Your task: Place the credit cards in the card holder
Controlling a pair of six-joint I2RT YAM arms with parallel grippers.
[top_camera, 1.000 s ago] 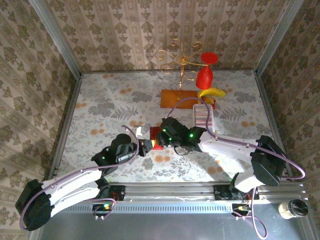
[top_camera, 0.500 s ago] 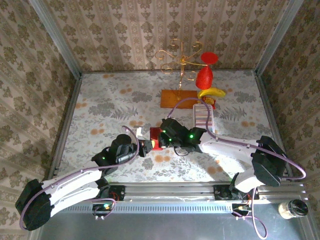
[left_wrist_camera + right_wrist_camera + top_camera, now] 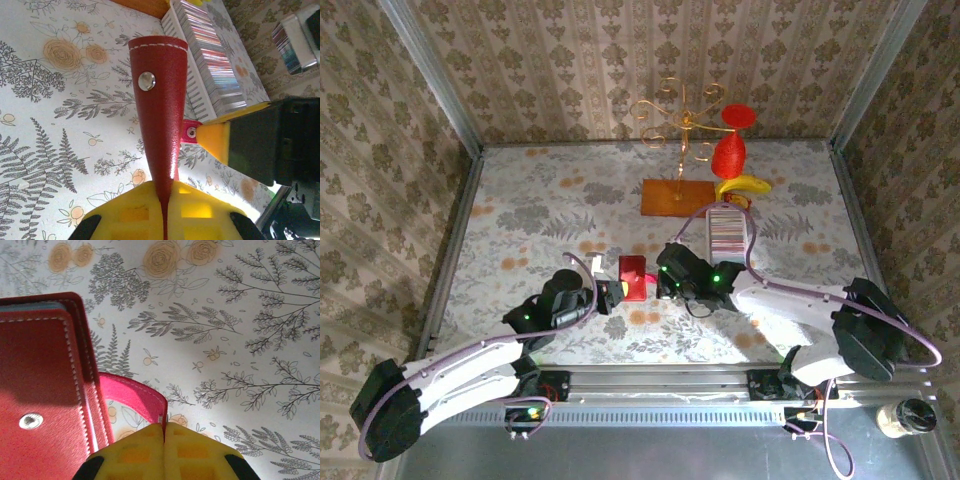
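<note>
The red card holder (image 3: 633,277) is held up over mid-table between both grippers. My left gripper (image 3: 613,292) is shut on its red cover (image 3: 160,100), which is pinched between the yellow fingers (image 3: 165,187). My right gripper (image 3: 661,281) is shut on the holder's pink snap tab (image 3: 135,400), gripped at the fingertips (image 3: 163,427). In the right wrist view the holder's cover with its snap stud (image 3: 40,390) is at the left, with a sliver of grey-blue lining at its top edge. The credit cards (image 3: 727,232) stand in a striped row (image 3: 210,65) behind the right gripper.
The cards sit in a long white tray (image 3: 185,85). Behind it lie an orange-brown stand base (image 3: 677,197) with a gold wire stand (image 3: 675,115), a red wine glass and a yellow banana (image 3: 743,186). A jar (image 3: 905,417) stands off the table, front right.
My right gripper has shut on the snap tab and moved right, uncovering the red holder. The left gripper has kept its grip and place.
</note>
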